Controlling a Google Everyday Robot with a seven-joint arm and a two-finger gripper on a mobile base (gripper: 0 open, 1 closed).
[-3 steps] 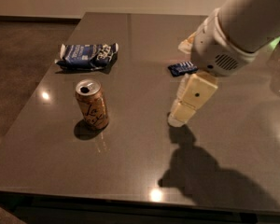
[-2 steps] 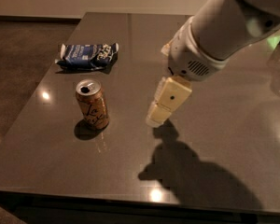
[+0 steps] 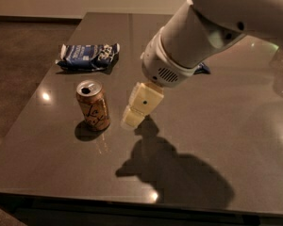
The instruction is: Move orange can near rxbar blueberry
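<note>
Blue-and-white crinkled snack bag [image 3: 87, 57] lies at ten o'clock on the dark glossy table [image 3: 47, 140]. Below it the orange-gold drink can [image 3: 93, 105] stands upright, just beside the cream gripper [image 3: 134, 114] at its nine o'clock. The gripper is spread open. At two o'clock from the gripper, the dark blue rxbar blueberry wrapper [image 3: 205, 69] peeks from behind the white arm [image 3: 203, 32].

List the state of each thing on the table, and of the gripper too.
orange can: upright on the table, not held.
snack bag: lying flat, behind the can.
blue bar: mostly hidden behind the arm; only a corner shows.
gripper: well above the table, beside the can, apart from it.
</note>
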